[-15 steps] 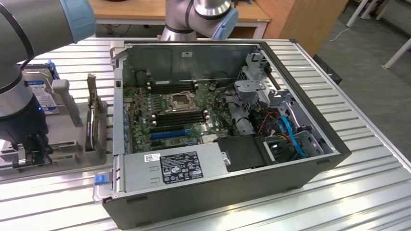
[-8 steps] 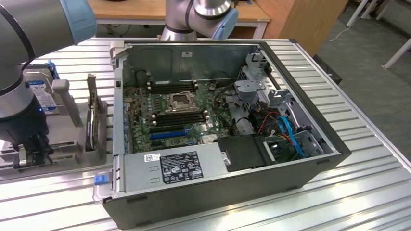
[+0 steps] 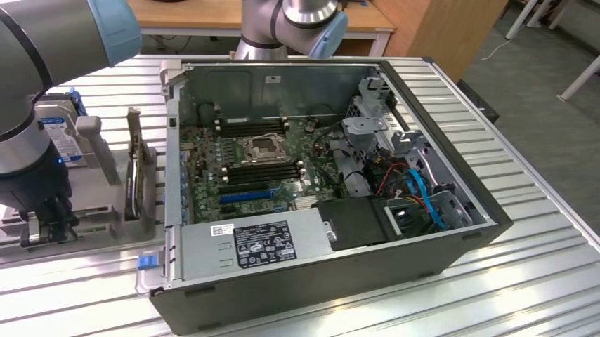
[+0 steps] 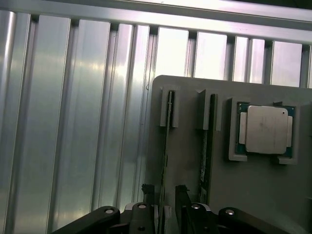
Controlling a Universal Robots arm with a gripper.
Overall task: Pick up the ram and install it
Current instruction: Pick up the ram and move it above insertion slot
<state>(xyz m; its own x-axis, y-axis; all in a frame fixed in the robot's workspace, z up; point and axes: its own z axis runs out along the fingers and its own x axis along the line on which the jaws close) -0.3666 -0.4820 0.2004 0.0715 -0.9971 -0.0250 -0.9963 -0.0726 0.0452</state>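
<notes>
Ribbed metal desk (image 4: 73, 122) lies off one side of the spread fingers (image 4: 183, 195). The ram (image 4: 168, 141) stands on edge in a gray tray (image 4: 253, 185), between the fingers, not pinched. Past the other finger stands a second stick (image 4: 209, 126), then a silver CPU (image 4: 265, 129).

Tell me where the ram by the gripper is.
The ram stands on edge in the holder at the exterior view's left of the computer case, between the open gripper's fingers, a second stick beside it.
</notes>
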